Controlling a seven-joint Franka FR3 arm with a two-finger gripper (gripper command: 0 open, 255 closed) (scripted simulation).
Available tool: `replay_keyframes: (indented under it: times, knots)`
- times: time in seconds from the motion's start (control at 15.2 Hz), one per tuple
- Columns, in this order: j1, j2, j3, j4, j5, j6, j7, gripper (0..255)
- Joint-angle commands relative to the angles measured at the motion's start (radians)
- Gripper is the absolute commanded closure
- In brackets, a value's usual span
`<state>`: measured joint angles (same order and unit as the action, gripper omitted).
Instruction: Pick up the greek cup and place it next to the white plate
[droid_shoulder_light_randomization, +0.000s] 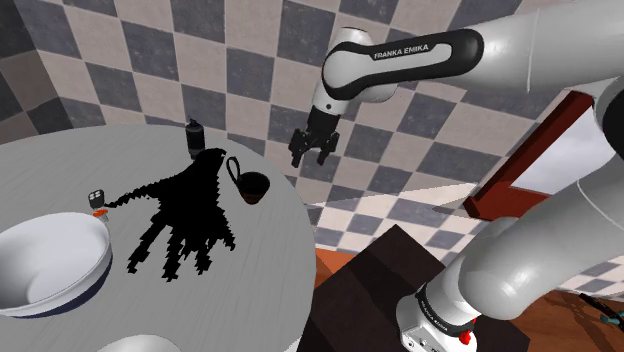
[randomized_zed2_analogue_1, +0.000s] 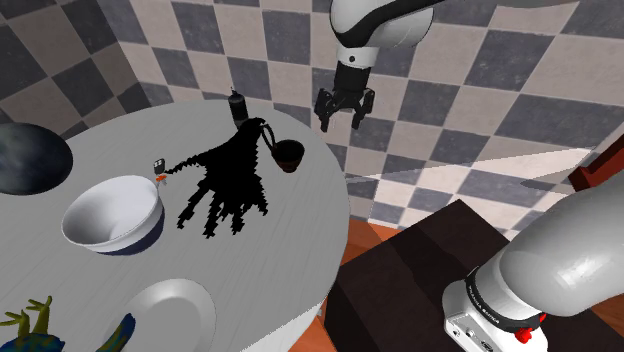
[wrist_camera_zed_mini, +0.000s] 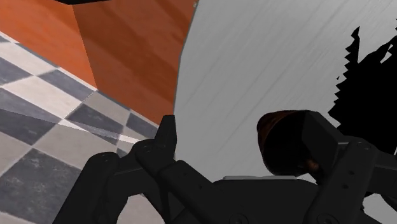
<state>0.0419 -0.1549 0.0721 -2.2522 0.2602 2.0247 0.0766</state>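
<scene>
1. Looking along the hand (wrist_camera_zed_mini: 240, 130), you see its two fingers released and standing apart with nothing between them. The right finger hides part of the dark brown cup (wrist_camera_zed_mini: 283, 137).
2. A jagged black patch (droid_shoulder_light_randomization: 190, 215) spreads over the middle of the table (droid_shoulder_light_randomization: 270, 270) and touches the cup's handle side. You cannot tell what it is.
3. A small thing with an orange base (droid_shoulder_light_randomization: 97, 201) near the white bowl (droid_shoulder_light_randomization: 50, 260) is too small to name. A black bottle (droid_shoulder_light_randomization: 195, 135) stands behind the patch.
4. The table is round and grey. The cup stands upright near its rim, and the hand hangs in the air above and just beyond that rim, apart from the cup.
5. Grey checkered walls enclose the room, the floor is orange-brown, and the stand (droid_shoulder_light_randomization: 400, 260) is a dark box.
6. The second exterior view gives you the white plate (randomized_zed2_analogue_1: 175, 310) at the table's near edge, well apart from the cup, with the black patch between them. It also shows a dark round thing (randomized_zed2_analogue_1: 30, 158) and a green-blue thing (randomized_zed2_analogue_1: 30, 325), both cut off at its left edge.
</scene>
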Motion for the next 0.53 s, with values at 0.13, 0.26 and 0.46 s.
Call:
replay_keyframes:
  times: [0.13, 0.26, 0.46]
  knots:
    - [0.011, 0.152, 0.005, 0.084, 0.054, 0.075, -0.034, 0]
    - [0.017, 0.226, 0.01, 0.134, 0.08, 0.102, -0.049, 0]
    - [0.022, 0.337, 0.021, 0.218, 0.117, 0.134, -0.069, 0]
